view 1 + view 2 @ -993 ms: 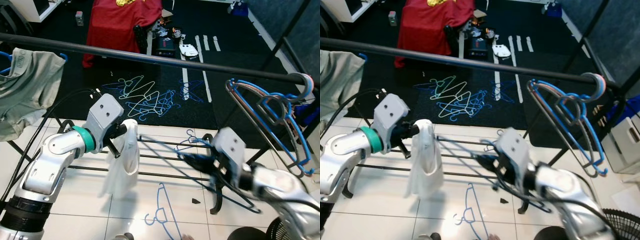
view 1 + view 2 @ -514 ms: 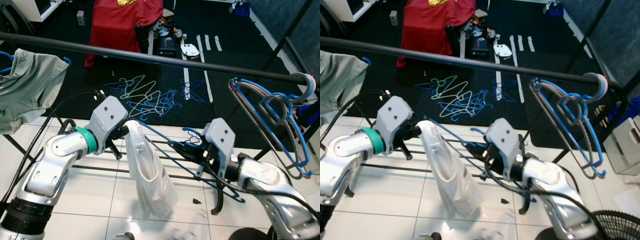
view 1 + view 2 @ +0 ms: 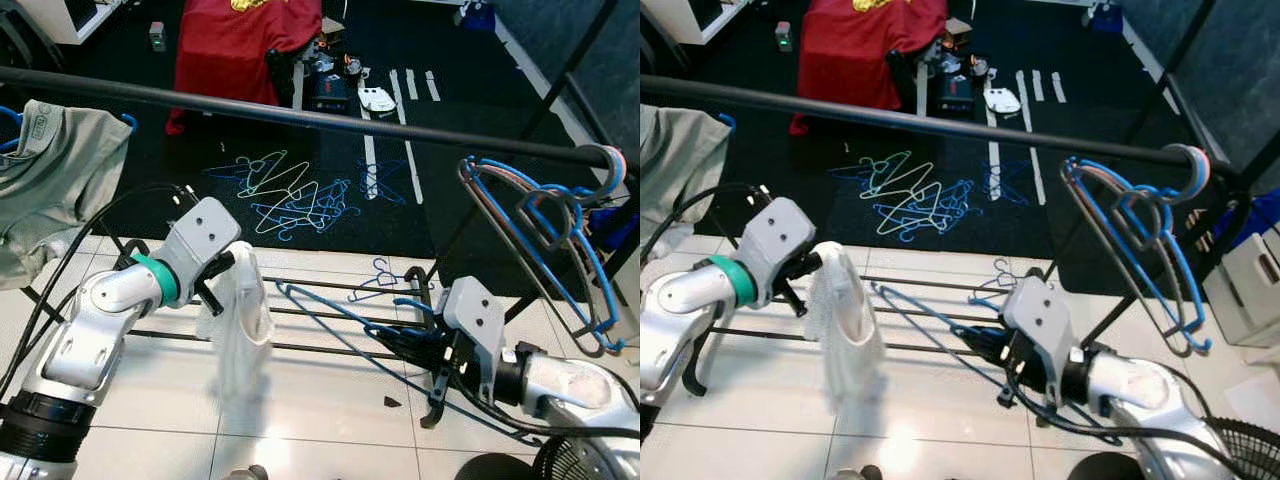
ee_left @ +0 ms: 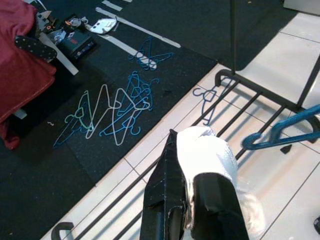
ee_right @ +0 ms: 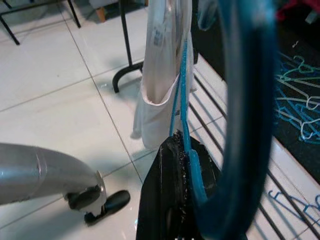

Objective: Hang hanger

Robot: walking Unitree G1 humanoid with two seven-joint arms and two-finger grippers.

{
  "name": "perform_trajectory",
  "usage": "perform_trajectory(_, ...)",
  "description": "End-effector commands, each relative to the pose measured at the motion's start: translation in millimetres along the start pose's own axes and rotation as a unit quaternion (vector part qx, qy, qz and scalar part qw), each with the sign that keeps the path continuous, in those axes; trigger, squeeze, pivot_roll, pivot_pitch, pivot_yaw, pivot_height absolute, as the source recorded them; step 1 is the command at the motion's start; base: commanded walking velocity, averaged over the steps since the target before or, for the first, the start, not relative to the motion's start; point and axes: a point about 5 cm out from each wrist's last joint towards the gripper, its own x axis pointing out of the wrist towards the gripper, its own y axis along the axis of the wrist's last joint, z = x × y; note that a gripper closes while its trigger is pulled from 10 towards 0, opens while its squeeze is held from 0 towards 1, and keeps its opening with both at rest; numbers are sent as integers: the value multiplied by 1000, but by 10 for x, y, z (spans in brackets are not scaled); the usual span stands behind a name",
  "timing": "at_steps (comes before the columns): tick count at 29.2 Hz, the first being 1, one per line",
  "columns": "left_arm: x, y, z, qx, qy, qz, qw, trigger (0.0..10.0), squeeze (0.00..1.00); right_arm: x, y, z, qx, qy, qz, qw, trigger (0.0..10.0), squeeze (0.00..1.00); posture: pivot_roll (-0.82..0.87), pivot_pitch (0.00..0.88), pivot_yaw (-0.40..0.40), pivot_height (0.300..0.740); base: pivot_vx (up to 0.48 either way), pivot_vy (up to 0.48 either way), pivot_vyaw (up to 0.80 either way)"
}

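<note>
left pincer [image 3: 222,283] clamps white cloth garment [image 3: 240,320] | right pincer [image 3: 992,345] clamps thin blue wire hanger [image 3: 340,322] | both below black rail [image 3: 300,115] | risk: garment slips off hanger

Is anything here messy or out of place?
Yes. A tangle of wire hangers lies heaped on the dark carpet beyond the rail, and one more blue hanger lies on the floor by the rack's lower bars, instead of hanging up with the hangers at the rail's right end.
</note>
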Motion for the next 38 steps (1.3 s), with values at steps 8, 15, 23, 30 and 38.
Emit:
perform_trajectory(8,16,73,79,-2,-21,25,999,10000,0,69,104,-89,-1,34,22,999,10000,0,-26,126,49,740,0,0,0)
perform_trajectory(15,38,93,69,-2,-21,30,999,10000,0,50,70,-128,2,42,13,999,10000,0,-28,130,53,740,0,0,0)
perform_trajectory(23,-14,252,184,-23,-76,68,995,10000,0,158,36,0,-6,-11,15,1000,10000,0,-22,134,55,740,0,0,0)
perform_trajectory(30,-85,464,400,-30,-152,112,981,10000,0,489,191,45,1,-21,74,997,10000,0,-2,128,63,740,0,0,0)
perform_trajectory(38,-117,690,520,-20,-186,156,970,10000,0,801,408,105,-2,-59,131,990,10000,0,7,116,75,740,0,0,0)
